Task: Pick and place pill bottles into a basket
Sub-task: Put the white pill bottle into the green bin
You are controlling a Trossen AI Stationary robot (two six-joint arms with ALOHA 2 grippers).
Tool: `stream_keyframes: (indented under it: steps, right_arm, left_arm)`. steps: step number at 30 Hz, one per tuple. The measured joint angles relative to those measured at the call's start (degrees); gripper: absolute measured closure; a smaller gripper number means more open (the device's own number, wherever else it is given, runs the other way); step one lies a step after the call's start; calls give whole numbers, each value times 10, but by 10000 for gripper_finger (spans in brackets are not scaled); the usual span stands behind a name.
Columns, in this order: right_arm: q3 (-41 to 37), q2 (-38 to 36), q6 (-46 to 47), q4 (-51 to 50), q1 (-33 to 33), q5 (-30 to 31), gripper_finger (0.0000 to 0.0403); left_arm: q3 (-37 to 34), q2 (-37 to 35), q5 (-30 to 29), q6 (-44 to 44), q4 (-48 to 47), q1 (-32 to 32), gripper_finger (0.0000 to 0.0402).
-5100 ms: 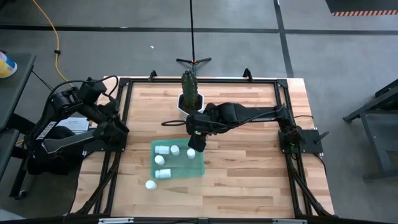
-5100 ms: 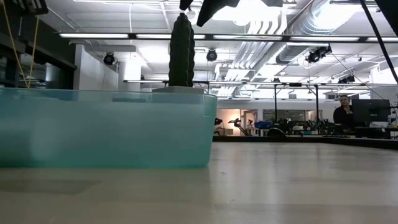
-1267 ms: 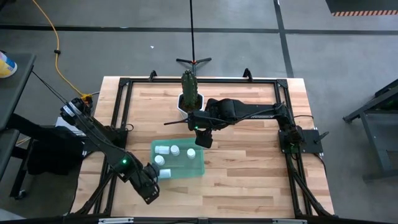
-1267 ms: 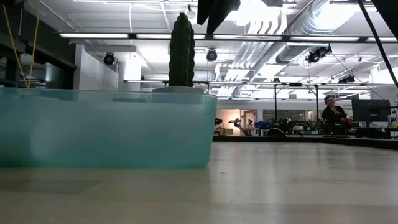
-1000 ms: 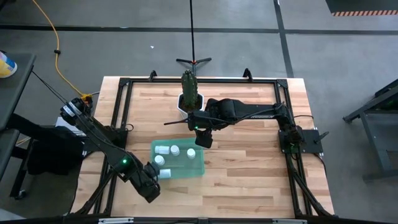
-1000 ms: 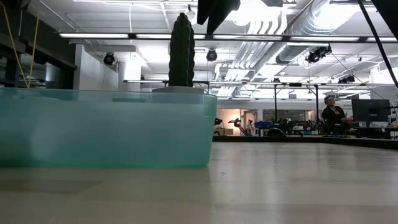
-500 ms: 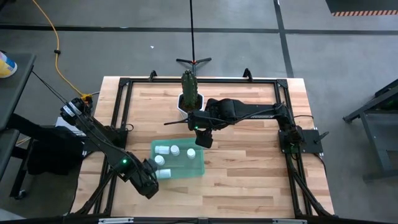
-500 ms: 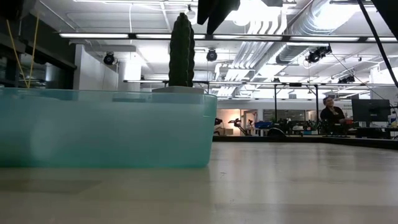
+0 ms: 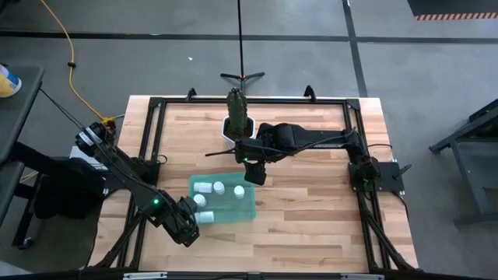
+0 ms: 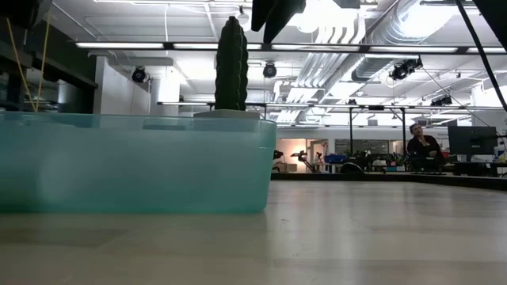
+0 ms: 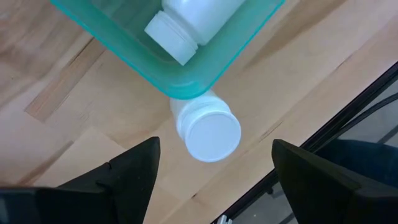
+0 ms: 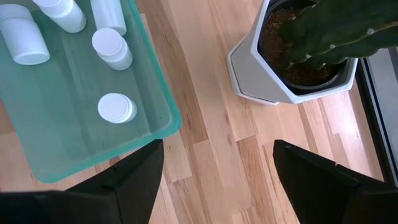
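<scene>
The left end effector (image 11: 211, 163), fingers spread wide, hovers over 1 pill bottle (image 11: 207, 127) partly hidden under the basket (image 11: 186, 84) corner; no label shows. The right end effector (image 12: 217, 163) hangs open.

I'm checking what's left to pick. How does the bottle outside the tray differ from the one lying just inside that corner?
The outside bottle sits on the bare table against the green tray, between the open left gripper fingers. The inside bottle lies within the tray, its cap toward that corner. Both are white, capped and similar in size.
</scene>
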Motion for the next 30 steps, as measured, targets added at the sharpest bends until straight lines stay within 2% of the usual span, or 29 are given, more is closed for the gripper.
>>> stream_keyframes:
  steps: [13, 19, 30]
  right_arm:
    - [0, 0, 0, -7, 0, -2, 110]
    - [0, 0, 0, -14, 0, -2, 110]
    - [0, 0, 0, -16, 0, -2, 110]
  left_arm:
    - [0, 13, -31, 5, -1, 0, 60]
    - [0, 63, 18, 14, 24, 0, 60]
    - [0, 82, 19, 15, 28, 0, 60]
